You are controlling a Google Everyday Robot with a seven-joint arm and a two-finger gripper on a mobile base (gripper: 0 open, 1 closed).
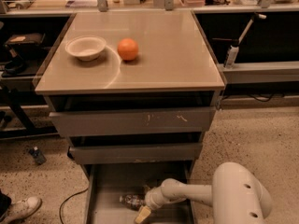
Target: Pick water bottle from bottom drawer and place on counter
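Observation:
The water bottle (130,201) lies on its side on the floor of the open bottom drawer (112,183), near its front. My gripper (142,214) reaches into that drawer from the right and sits just right of and in front of the bottle, close to it or touching it. The white arm (238,192) stretches in over the drawer's right wall. The counter (168,59) is the beige top of the cabinet above.
A white bowl (86,47) and an orange (127,49) sit on the counter's left part. Two upper drawers (133,121) stand slightly open. A white squeeze bottle (232,52) stands on the right shelf. A shoe (21,208) and a cable (70,200) are on the floor at left.

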